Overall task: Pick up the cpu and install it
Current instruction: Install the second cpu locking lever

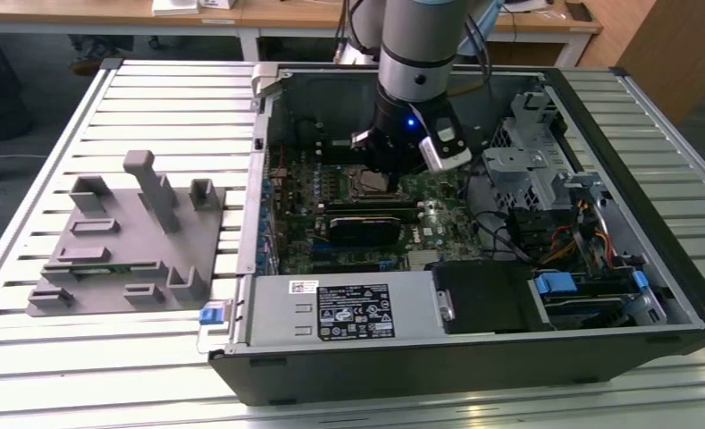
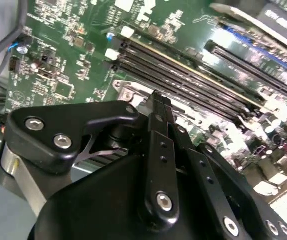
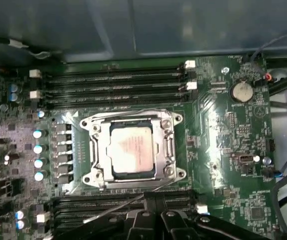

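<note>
The cpu [image 3: 131,150], a small square chip with a pale silvery top, lies flat inside the metal socket frame [image 3: 171,150] on the green motherboard [image 3: 223,150]. In the exterior view the cpu [image 1: 373,182] shows just below my gripper [image 1: 390,168], which hangs inside the open computer case. My gripper [image 2: 158,98] is shut with its two black fingers pressed together and nothing between them. It hovers over the board beside the socket, next to the memory slots [image 2: 193,80]. In the first wrist view the gripper [image 3: 151,212] sits just off the socket's edge.
The open black computer case [image 1: 365,357] lies on a slatted metal table [image 1: 162,98]. A grey plastic fixture [image 1: 126,241] stands at the exterior view's left, with a green memory stick [image 1: 102,266] in it. Cables and a drive cage [image 1: 543,170] crowd the case's right side.
</note>
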Motion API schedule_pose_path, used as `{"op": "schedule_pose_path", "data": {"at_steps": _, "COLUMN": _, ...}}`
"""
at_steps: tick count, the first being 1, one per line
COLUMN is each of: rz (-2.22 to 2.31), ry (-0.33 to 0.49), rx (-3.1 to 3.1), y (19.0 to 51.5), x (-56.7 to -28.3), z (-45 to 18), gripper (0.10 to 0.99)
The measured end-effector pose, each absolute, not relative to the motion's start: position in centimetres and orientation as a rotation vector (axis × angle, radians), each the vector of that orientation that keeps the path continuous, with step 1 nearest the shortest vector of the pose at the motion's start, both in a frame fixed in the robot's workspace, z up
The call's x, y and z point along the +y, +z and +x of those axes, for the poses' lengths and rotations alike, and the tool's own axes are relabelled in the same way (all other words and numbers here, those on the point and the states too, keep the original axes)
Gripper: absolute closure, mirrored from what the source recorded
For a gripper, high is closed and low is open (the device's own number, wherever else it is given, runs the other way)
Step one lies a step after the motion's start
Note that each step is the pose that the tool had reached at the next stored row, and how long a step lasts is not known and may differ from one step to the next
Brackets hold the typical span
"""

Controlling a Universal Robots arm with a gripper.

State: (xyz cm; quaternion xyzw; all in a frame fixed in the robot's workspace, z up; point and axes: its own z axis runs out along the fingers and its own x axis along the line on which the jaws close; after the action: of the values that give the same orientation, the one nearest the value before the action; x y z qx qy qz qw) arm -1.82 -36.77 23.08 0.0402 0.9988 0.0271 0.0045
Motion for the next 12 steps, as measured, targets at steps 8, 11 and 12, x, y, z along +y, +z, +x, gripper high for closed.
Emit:
{"op": "schedule_pose_path", "data": {"at_steps": 8, "rz": 0.126, "ry": 0.085, "rx": 3.129, "y": 23.0, "x": -37.1, "z": -3.2, "gripper": 0.980}}
{"op": "schedule_pose_path", "data": {"at_steps": 11, "rz": 0.126, "ry": 0.085, "rx": 3.129, "y": 23.0, "x": -37.1, "z": -4.0, "gripper": 0.980}}
{"op": "schedule_pose_path", "data": {"at_steps": 12, "rz": 0.124, "ry": 0.085, "rx": 3.129, "y": 22.9, "x": -37.1, "z": -4.1, "gripper": 0.980}}
